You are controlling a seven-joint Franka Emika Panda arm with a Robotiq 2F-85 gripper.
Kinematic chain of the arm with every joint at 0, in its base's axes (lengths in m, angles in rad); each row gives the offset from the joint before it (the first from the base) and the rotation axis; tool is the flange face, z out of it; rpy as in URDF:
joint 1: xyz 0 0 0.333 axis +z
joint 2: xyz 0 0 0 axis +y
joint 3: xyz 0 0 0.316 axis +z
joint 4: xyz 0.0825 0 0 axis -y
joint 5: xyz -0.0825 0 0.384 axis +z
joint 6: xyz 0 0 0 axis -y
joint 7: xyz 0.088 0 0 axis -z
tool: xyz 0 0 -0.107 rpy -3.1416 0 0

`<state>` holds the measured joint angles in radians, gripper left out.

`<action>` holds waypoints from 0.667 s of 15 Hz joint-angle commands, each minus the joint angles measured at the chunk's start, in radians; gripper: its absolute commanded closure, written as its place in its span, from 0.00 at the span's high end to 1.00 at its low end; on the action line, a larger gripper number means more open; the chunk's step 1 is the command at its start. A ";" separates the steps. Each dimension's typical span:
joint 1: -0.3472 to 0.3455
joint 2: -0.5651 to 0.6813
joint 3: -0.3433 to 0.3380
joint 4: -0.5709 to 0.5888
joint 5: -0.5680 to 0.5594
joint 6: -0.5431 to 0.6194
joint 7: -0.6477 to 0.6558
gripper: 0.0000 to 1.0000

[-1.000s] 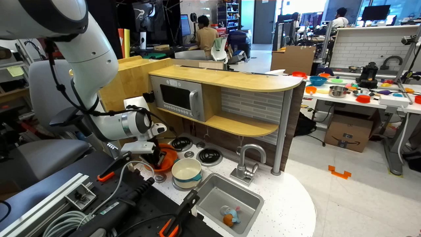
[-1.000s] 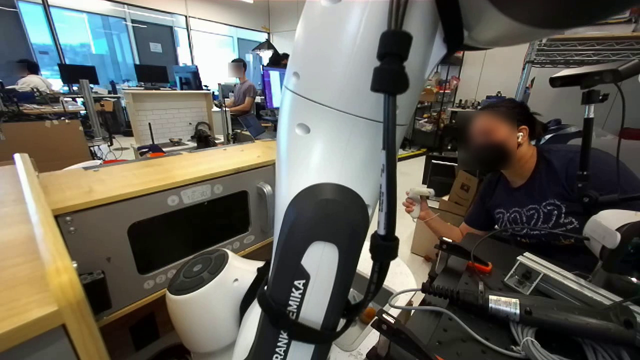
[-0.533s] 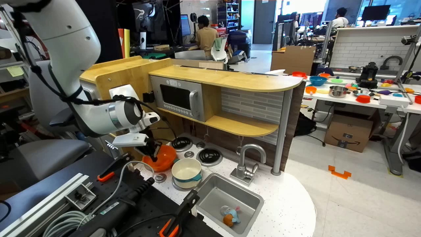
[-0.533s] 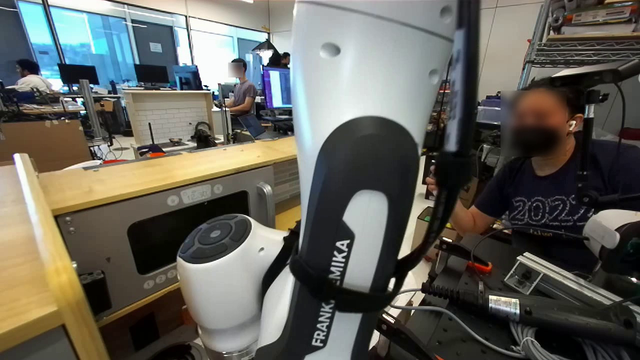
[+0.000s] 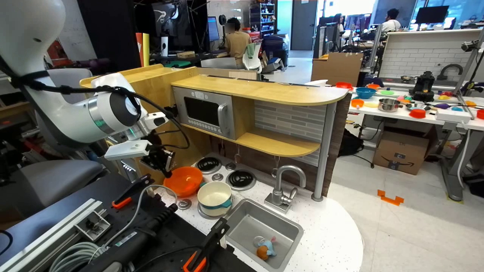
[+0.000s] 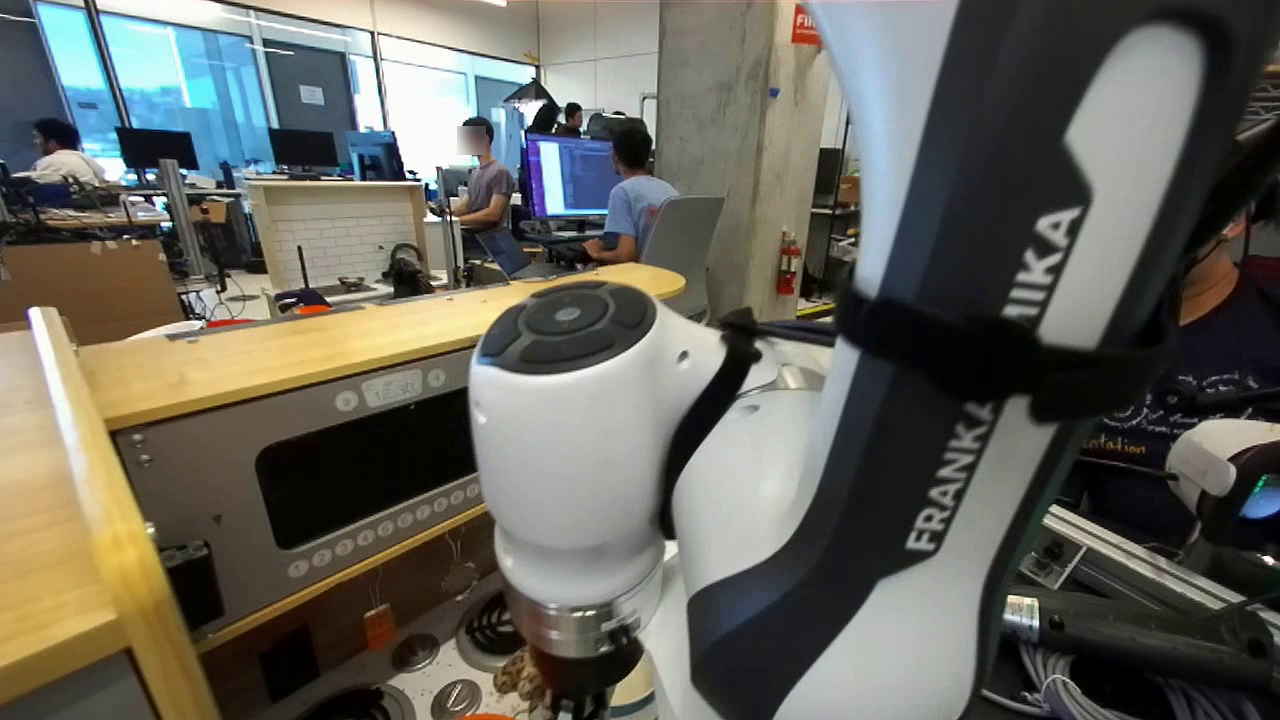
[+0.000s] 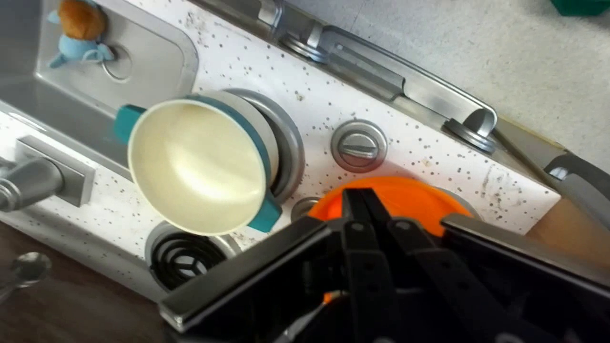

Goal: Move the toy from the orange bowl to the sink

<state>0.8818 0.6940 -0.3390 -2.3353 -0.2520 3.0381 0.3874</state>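
I hold my jaws closed, seemingly empty, near the orange bowl [image 7: 414, 202]; the plush toy [image 7: 80, 31] lies beyond the cream pot [image 7: 195, 164], in the sink [image 7: 152, 50].

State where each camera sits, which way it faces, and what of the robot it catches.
Wrist view: wrist-mounted, facing down at the counter; the closed hand shows, overlapping the orange bowl.
An exterior view: close to the arm, which fills much of it; faces the microwave obliquely; hand cropped.
An exterior view: raised, facing down across the sink; arm and hand show. It shares the toy with the wrist view.
The microwave shows in both exterior views.
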 commanded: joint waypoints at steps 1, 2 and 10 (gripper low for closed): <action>0.001 -0.153 -0.073 -0.170 0.040 0.003 -0.042 0.01; -0.016 -0.181 -0.095 -0.201 0.040 0.008 -0.049 0.01; -0.043 -0.209 -0.268 -0.278 0.026 -0.010 -0.089 0.01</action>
<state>0.8577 0.5041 -0.5832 -2.5900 -0.2439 3.0380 0.3349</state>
